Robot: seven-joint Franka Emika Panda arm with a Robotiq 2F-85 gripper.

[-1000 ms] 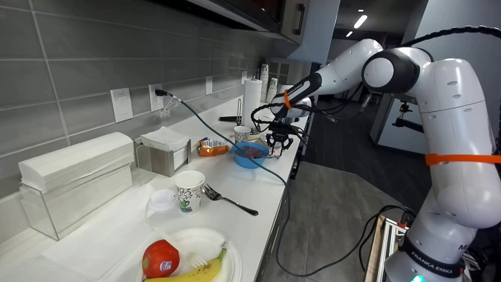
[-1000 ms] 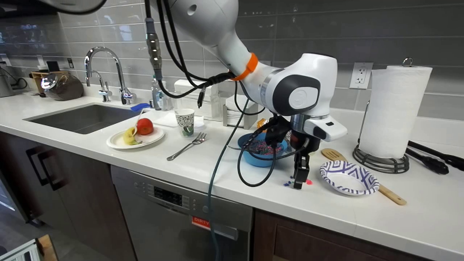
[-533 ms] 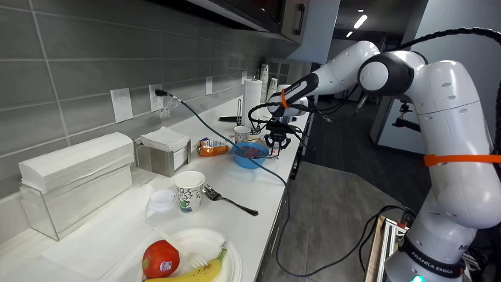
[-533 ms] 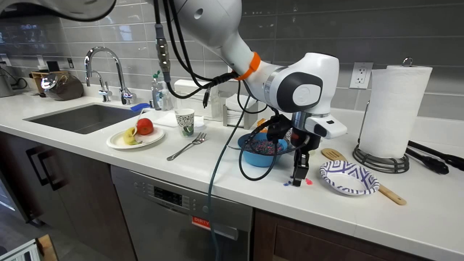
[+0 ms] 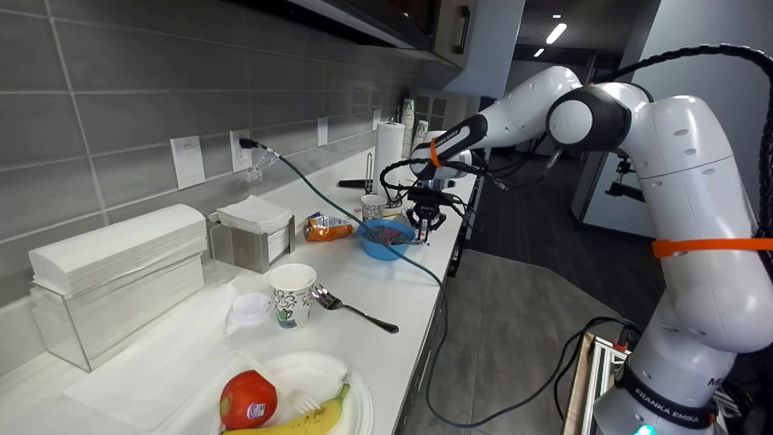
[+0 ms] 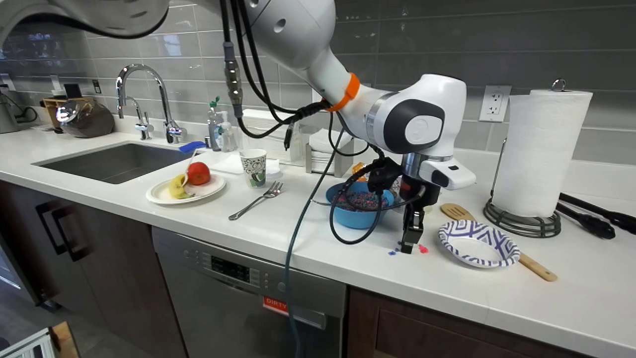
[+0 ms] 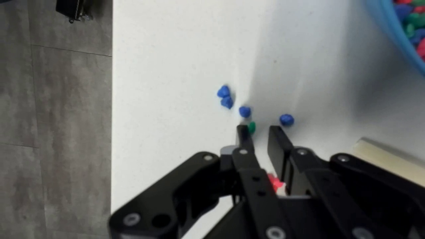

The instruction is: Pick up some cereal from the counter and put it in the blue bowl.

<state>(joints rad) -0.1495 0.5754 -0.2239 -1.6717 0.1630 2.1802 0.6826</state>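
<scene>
Counter [image 6: 586,263], fork [image 5: 357,310], blue bowl [image 5: 374,249] (cable [image 5: 445,314] in front)

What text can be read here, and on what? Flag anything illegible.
"FRANKA EMIKA": black base band.
"FRANKA EMIKA", small: forearm.
"M", rest unclear: white arm base.
"DIRTY": red tag on the dishwasher.
Too small or blurred: red fruit's sticker, orange wrapper, control panel markings.

A ceiling light [image 5: 556,33] glows above a dim floor [image 5: 531,217] in an exterior view; pale glare marks the glossy wall tiles [image 6: 172,44]; in the wrist view, soft-edged shadows cross the bright counter [image 7: 159,83]; the blue bowl [image 7: 393,31] looks blurred
</scene>
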